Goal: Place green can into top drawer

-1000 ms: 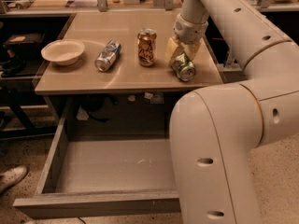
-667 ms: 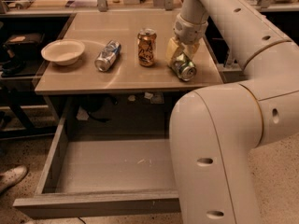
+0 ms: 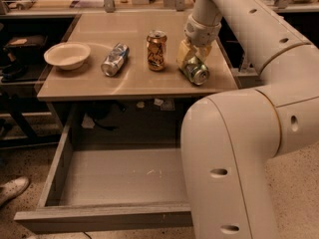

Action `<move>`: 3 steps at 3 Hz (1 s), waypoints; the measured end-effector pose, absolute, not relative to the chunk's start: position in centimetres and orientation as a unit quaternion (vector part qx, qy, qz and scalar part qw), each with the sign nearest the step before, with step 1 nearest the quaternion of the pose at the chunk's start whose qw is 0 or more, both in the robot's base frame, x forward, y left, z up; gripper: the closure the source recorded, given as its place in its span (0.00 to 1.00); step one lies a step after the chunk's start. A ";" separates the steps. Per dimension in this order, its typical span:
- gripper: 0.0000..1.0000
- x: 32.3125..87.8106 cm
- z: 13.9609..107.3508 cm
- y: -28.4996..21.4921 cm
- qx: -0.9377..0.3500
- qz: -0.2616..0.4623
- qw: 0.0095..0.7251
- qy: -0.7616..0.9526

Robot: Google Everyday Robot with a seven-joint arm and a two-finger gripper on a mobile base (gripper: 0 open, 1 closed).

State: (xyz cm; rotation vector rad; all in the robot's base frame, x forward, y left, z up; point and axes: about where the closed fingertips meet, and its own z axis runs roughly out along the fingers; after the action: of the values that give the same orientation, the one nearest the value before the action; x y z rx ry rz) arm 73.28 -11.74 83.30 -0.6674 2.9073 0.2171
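Note:
The green can [image 3: 196, 70] lies on its side near the front right of the table top [image 3: 149, 83], its silver end facing the camera. My gripper [image 3: 191, 59] reaches down from above and is shut on the can's far part, with a pale yellow finger [image 3: 183, 51] on its left side. The can still rests on the table. The top drawer [image 3: 119, 218] stands pulled out below the table's front edge, with a black cable and white scraps at the shadowed back of its grey interior. My arm's big white links cover the drawer's right side.
An orange-gold can [image 3: 156, 50] stands upright just left of the gripper. A blue-silver can [image 3: 114, 59] lies on its side further left, next to a white bowl [image 3: 67, 55]. A shoe [image 3: 11, 189] shows on the floor at the left.

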 end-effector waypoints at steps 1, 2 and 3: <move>1.00 72.0 84.1 -13.0 -0.197 0.066 0.077 0.975; 1.00 68.3 84.6 -14.4 -0.153 0.070 0.065 0.984; 1.00 63.8 84.5 -14.6 -0.112 0.096 0.051 0.988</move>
State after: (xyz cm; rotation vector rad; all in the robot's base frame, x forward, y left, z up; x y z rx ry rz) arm 63.76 -14.57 84.48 -0.3400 3.0072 0.2935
